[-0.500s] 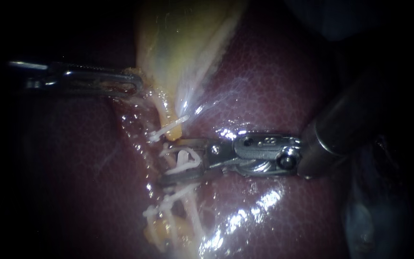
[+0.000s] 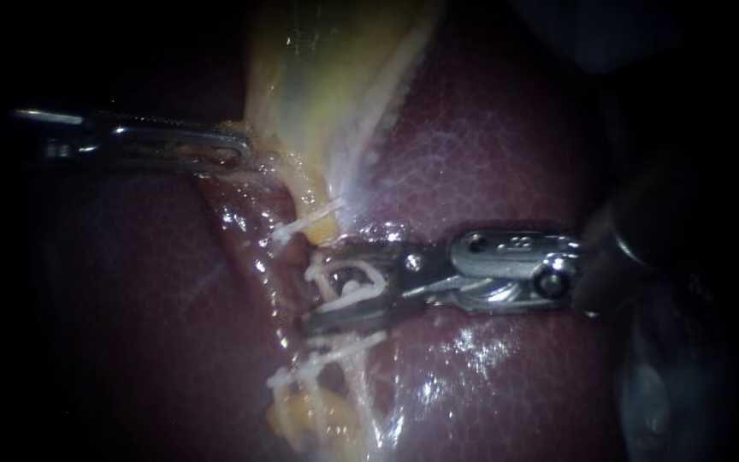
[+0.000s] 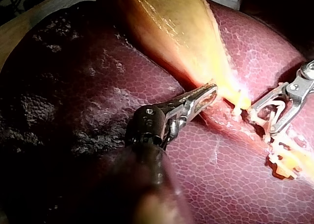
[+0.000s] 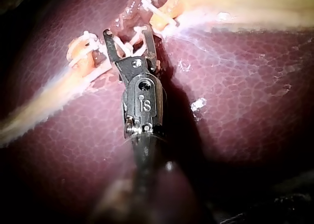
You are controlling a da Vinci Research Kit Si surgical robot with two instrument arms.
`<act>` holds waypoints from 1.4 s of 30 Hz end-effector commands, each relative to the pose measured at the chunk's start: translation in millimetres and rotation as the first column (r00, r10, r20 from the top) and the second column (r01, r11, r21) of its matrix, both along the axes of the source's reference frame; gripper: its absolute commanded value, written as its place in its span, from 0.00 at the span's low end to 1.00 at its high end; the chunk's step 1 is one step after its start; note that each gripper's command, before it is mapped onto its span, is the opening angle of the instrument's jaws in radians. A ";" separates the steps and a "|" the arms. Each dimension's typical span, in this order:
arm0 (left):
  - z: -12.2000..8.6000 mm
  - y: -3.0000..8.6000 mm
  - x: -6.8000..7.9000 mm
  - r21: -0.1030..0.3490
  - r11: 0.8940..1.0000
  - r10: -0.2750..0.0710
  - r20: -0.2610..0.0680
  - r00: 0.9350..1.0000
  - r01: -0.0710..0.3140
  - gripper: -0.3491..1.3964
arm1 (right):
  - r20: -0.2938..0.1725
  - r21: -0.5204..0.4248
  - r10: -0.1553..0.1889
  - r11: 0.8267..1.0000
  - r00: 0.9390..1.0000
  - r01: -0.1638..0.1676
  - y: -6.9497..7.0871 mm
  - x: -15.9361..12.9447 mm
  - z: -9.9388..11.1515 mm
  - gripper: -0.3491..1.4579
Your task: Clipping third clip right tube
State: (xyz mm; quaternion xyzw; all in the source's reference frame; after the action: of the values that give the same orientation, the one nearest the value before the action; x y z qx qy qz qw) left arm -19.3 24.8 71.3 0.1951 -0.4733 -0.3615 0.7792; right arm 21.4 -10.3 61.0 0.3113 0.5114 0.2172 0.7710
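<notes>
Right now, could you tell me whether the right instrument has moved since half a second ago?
Yes. The right instrument, holding the open clip, has slid rightward, away from the upper clip, which stayed put.

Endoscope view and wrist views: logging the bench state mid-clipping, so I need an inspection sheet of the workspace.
Surface: liver, wet and glossy.
Job's things: tube with an upper clip and a lower clip on it; third clip between them.
Clutter: nothing seen.
End effectors: left instrument shut on the edge of the gallbladder; right instrument open, holding the open third clip, standing apart.
Cables: nothing seen.
Surroundings: dark, nothing seen.
</notes>
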 end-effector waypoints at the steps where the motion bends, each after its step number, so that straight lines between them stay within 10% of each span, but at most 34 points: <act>1: -0.1 0.0 0.0 0.000 1.000 0.000 0.000 1.000 0.000 0.00 | 0.000 0.002 0.001 1.000 1.000 -0.001 0.1 -0.5 -0.6 0.46; 13: -0.3 0.2 0.2 0.001 1.000 -0.001 -0.001 1.000 0.001 0.00 | 0.012 0.043 0.020 0.999 1.000 -0.020 1.6 -4.9 -3.0 0.46; 29: -0.4 0.1 0.3 0.001 1.000 -0.001 -0.001 1.000 0.001 0.00 | 0.073 0.181 0.064 0.981 0.995 -0.076 2.2 -7.0 4.3 0.46; 42: -0.4 0.1 0.3 0.001 1.000 -0.001 -0.001 1.000 0.001 0.00 | 0.072 0.300 0.035 0.952 0.997 -0.055 1.5 -3.7 9.2 0.46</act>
State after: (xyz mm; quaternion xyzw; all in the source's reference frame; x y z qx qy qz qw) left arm -19.0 24.9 70.8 0.1949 -0.4731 -0.3623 0.7791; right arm 18.2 -8.9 70.5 0.4098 0.4551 0.3217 0.7221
